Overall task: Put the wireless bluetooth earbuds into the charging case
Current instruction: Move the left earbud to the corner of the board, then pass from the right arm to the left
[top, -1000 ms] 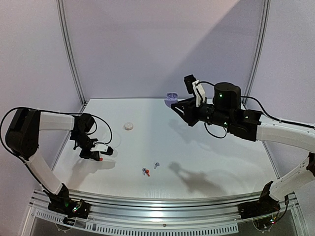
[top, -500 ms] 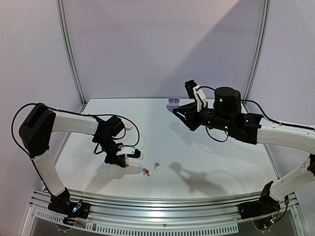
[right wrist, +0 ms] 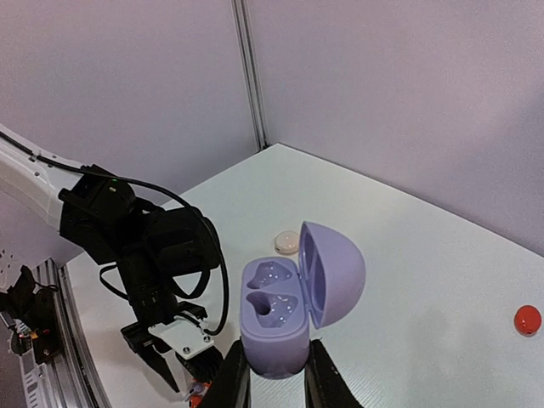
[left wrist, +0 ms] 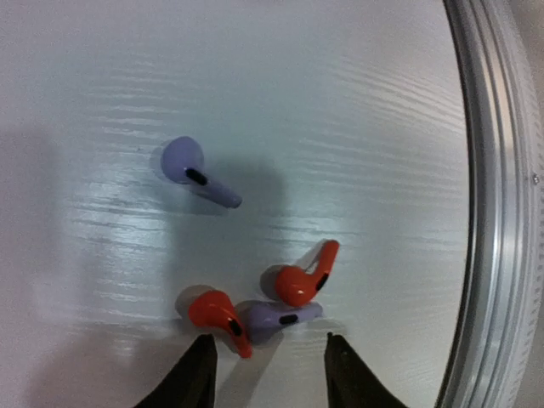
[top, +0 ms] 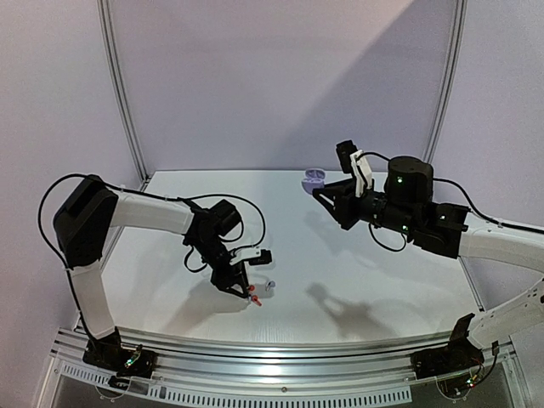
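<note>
In the left wrist view, two red-orange earbuds [left wrist: 299,281] [left wrist: 218,314] and a lavender earbud [left wrist: 276,317] lie touching in a small heap on the white table. Another lavender earbud [left wrist: 192,167] lies apart, farther off. My left gripper [left wrist: 268,374] hovers just short of the heap, open, with nothing between its fingers. From above, it [top: 247,292] is at the front centre by the red earbud [top: 254,299]. My right gripper [right wrist: 276,378] is shut on the open lavender charging case [right wrist: 272,327], held in the air with both sockets empty. From above, the case [top: 314,178] is at the back centre.
A small white round case [right wrist: 287,242] lies on the table beyond the held case. A red round case [right wrist: 527,320] sits far right in the right wrist view. The metal rail [left wrist: 497,204] of the table's near edge runs close to the heap.
My left arm swept right from the table's left edge carrying a red earbud, then its jaws opened and the earbud now lies in the heap. The right arm drifted slightly right with the case.
</note>
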Robot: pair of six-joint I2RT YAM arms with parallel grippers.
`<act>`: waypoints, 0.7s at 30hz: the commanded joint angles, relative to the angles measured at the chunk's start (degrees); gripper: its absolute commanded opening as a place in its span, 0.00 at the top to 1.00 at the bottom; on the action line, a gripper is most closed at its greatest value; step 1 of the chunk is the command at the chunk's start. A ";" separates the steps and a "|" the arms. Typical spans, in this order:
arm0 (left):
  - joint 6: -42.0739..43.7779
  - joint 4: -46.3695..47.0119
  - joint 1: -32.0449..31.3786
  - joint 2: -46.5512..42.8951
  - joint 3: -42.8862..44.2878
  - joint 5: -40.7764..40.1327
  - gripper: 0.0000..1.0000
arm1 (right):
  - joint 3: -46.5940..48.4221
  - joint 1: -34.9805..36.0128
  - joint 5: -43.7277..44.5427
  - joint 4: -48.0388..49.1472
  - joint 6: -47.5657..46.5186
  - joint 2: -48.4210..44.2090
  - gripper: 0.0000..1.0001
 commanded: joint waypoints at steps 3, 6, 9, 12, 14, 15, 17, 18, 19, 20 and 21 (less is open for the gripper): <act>6.03 -2.78 3.91 -10.58 -3.97 9.55 0.37 | 1.98 -0.50 -3.71 2.79 -1.55 -0.21 0.92; 6.52 -3.16 7.57 -14.83 -3.15 12.42 0.34 | 5.74 -0.52 -7.28 2.48 -2.01 1.70 0.92; 5.70 -2.53 10.56 -20.26 -2.72 16.09 0.33 | 11.00 -0.49 -11.63 0.87 -2.14 5.56 0.91; 3.10 -1.25 12.32 -26.36 -3.29 19.45 0.33 | 15.77 -0.36 -15.77 2.23 -1.63 9.64 0.91; -1.23 1.51 13.27 -31.01 -4.32 21.68 0.33 | 19.29 0.23 -17.98 2.88 -1.29 12.40 0.91; -4.36 4.29 13.74 -33.31 -5.25 22.57 0.33 | 21.34 0.68 -18.97 2.94 -1.47 13.42 0.91; -12.28 12.49 14.62 -38.21 -7.97 23.71 0.34 | 25.36 1.67 -20.55 2.78 -2.05 16.62 0.91; -18.22 20.01 15.03 -40.73 -9.72 24.09 0.33 | 27.39 2.11 -21.30 2.77 -2.32 17.68 0.91; -22.63 25.77 15.35 -43.01 -11.48 24.41 0.34 | 29.13 2.50 -22.33 2.86 -2.38 19.09 0.90; -26.13 31.39 15.51 -45.04 -13.43 24.72 0.34 | 30.78 2.82 -22.69 3.25 -2.33 20.08 0.90; -29.71 37.24 15.59 -46.71 -15.30 24.94 0.34 | 32.17 3.27 -23.13 3.73 -1.99 21.50 0.90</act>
